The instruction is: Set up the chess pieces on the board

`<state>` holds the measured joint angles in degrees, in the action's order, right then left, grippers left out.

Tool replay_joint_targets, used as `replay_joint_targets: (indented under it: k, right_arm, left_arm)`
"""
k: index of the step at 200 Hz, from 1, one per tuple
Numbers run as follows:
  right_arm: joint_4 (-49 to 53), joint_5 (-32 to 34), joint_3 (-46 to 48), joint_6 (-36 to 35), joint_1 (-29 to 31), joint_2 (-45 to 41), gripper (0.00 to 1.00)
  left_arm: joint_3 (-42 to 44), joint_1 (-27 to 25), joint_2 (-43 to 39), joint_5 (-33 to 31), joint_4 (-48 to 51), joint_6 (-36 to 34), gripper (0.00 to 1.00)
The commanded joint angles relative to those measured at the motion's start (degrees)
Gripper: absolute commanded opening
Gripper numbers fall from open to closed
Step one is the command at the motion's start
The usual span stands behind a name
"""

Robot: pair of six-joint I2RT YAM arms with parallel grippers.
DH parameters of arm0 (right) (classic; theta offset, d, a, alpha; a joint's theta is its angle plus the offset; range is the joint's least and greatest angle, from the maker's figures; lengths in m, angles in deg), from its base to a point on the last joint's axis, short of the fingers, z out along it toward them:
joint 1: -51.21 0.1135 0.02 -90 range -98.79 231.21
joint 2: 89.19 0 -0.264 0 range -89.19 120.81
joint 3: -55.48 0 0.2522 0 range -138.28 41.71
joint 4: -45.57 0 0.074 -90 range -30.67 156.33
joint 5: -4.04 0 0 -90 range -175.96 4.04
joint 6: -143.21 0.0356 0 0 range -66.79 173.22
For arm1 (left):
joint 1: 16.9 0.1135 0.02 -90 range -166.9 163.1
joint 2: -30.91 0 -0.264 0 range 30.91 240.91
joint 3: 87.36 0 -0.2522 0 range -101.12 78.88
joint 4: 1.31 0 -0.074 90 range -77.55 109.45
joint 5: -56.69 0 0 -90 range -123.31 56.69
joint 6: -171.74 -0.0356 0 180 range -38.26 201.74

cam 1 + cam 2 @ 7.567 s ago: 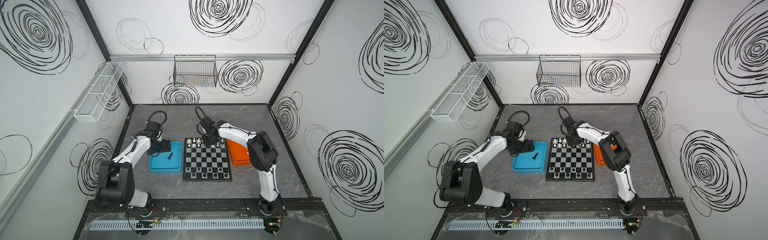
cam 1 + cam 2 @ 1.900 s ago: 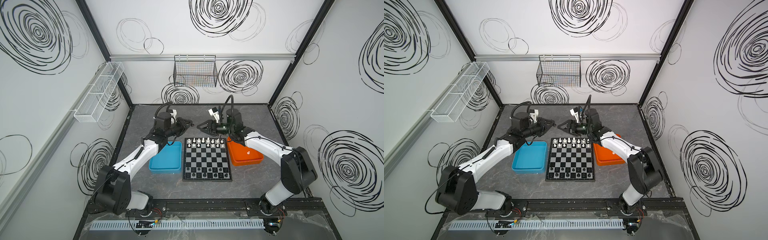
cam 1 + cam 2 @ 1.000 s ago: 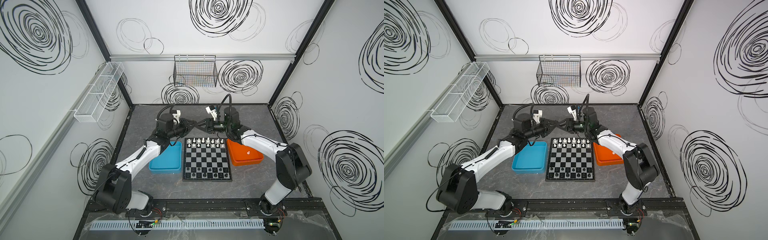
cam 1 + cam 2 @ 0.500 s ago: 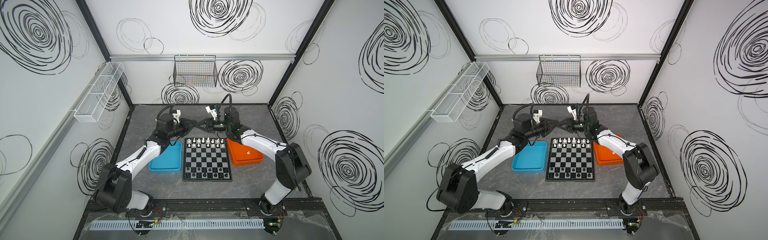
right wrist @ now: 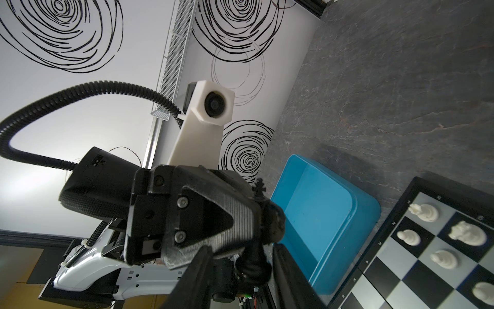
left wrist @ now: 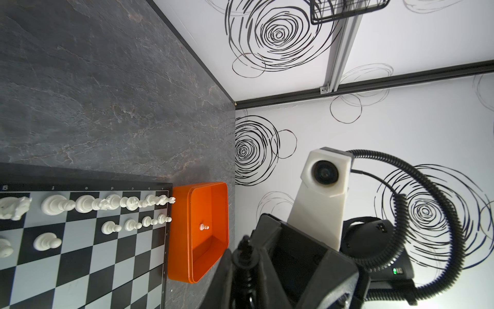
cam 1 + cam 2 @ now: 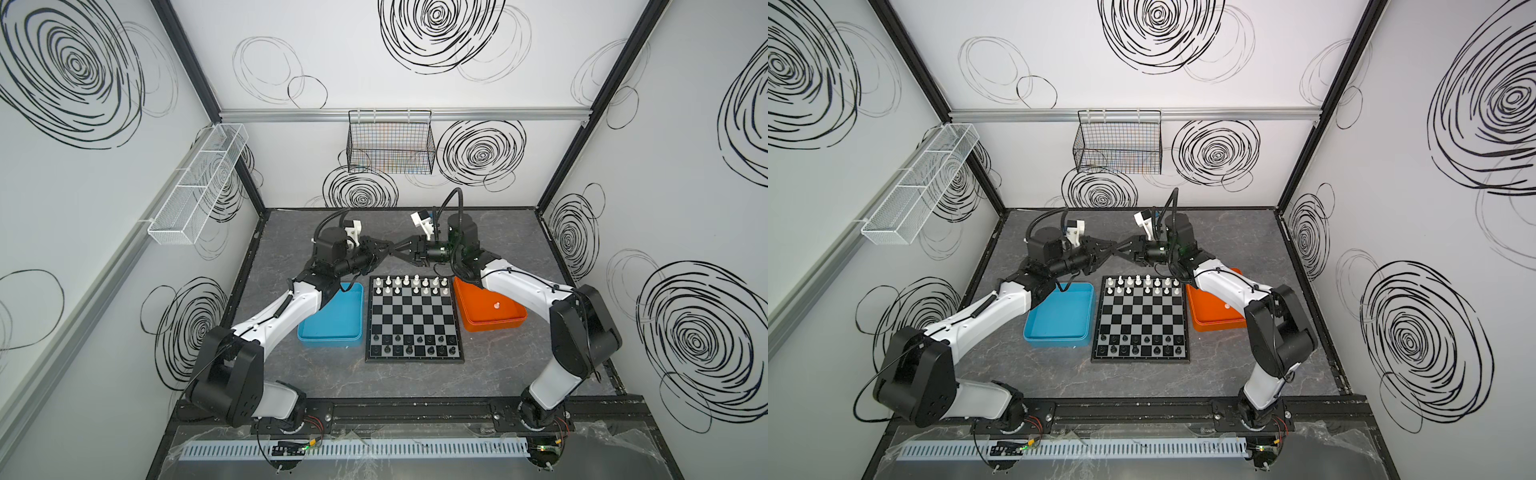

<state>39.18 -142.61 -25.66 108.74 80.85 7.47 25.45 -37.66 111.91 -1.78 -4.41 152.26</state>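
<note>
Just above the board (image 7: pixel 413 316), at mid-frame in both top views, the left gripper (image 7: pixel 392 247) pinches a black chess piece (image 5: pixel 257 187), mostly hidden by fingers. The right gripper (image 7: pixel 397 251) spreads around its base, contact unclear.

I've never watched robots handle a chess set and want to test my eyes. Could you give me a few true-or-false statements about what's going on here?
1. The left pincer and the right pincer have a black piece between them. True.
2. They meet above the middle of the board. False: they meet beyond its far edge, over the table.
3. One white piece lies in the orange tray. True.
4. The blue tray holds several pieces. False: no piece shows in it.
5. The white pieces stand at the board's near end. False: they stand at the far end, and the black pieces at the near end.
</note>
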Motion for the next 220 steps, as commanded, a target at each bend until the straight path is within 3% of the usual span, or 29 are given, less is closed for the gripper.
replay_joint_targets:
  k: [1, 79, 113, 160, 170, 173, 220]
  right_arm:
    - [-2.71, -0.93, -1.77, 0.63, 0.42, 1.10, 0.40]
    - [-2.67, -1.24, -1.88, 0.81, 0.67, 1.91, 0.33]
    - [-3.24, -1.56, -1.92, 1.34, 0.94, 2.38, 0.34]
    - [-2.03, -1.90, -1.66, 1.16, 1.06, 3.09, 0.43]
    - [-1.82, -1.95, -1.62, 1.16, 1.10, 3.09, 0.44]
    - [-1.83, -1.91, -1.53, 1.16, 1.11, 3.09, 0.44]
    - [-1.22, -2.26, -1.68, 1.25, 1.56, 3.19, 0.44]
  left_arm:
    - [0.26, -0.33, -0.13, 0.31, -2.91, 0.10, 0.12]
    - [0.26, -0.27, -0.61, -0.31, -2.58, 0.37, 0.10]
    - [0.25, -0.28, -0.66, -0.25, -3.13, 0.76, 0.09]
    - [0.19, -0.15, -0.83, -0.41, -3.51, 1.22, 0.05]
    - [0.15, -0.05, -1.04, -0.57, -3.44, 1.27, 0.04]
    - [0.17, -0.03, -1.09, -0.59, -3.44, 1.23, 0.00]
    - [0.43, 0.29, -1.51, -1.47, -3.37, 1.26, 0.00]
